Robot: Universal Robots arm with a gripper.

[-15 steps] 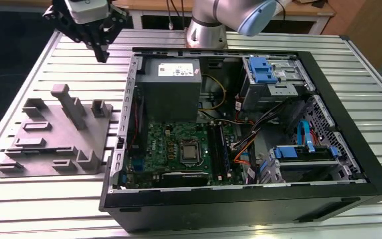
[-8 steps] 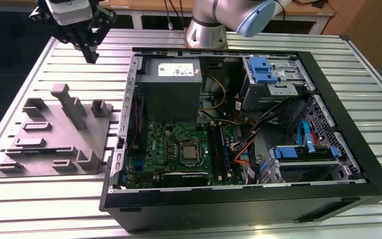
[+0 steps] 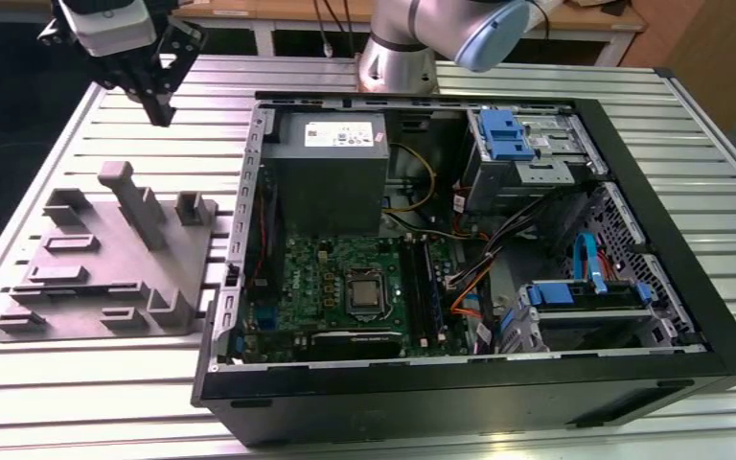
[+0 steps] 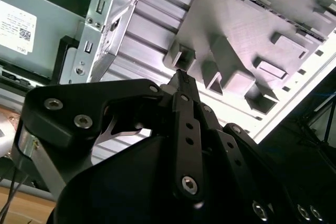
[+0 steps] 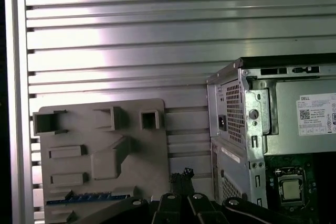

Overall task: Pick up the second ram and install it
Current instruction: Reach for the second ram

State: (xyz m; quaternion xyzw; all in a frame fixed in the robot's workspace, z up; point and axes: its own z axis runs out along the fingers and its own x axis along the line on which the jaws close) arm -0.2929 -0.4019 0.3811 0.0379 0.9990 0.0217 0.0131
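Surroundings, exterior view: one ribbed aluminium desk (image 3: 87, 402) carries one open black computer case (image 3: 471, 398) at centre and right. It also carries one grey moulded plastic fixture (image 3: 87, 278) at the exterior view's left, just beside the case.

Inside the case:
- one green motherboard (image 3: 317, 278) with one square silver processor socket (image 3: 365, 292)
- one grey metal power supply box (image 3: 330, 168) higher in the frame
- two blue plastic drive brackets, one at upper right (image 3: 502, 134) and one at lower right (image 3: 586, 292)
- loose orange, yellow and black cables running between these parts

One grey robot arm (image 3: 401, 43) stands at top centre, beyond the case.

Fixture detail: in the first wrist view, three raised box-shaped pockets stand in a row along one end of the fixture, with lower blocks and recesses across the rest. The perforated metal side wall of the case stands just beside the fixture's edge.

Task item: one stick is seen. The second ram (image 5: 86, 199), a thin dark blue-green board, sits in a long recess at the opposite end of the fixture from the three pockets. The arm's black linkage overlaps one end of it.

Jaws: black, in the upper left of the exterior view, pointing down over the desk and apart from both fixture and case. They stand closed. In the second wrist view the fingertips (image 4: 182, 80) meet with nothing between them. They are well apart from the ram, with the fixture's raised blocks lying between.
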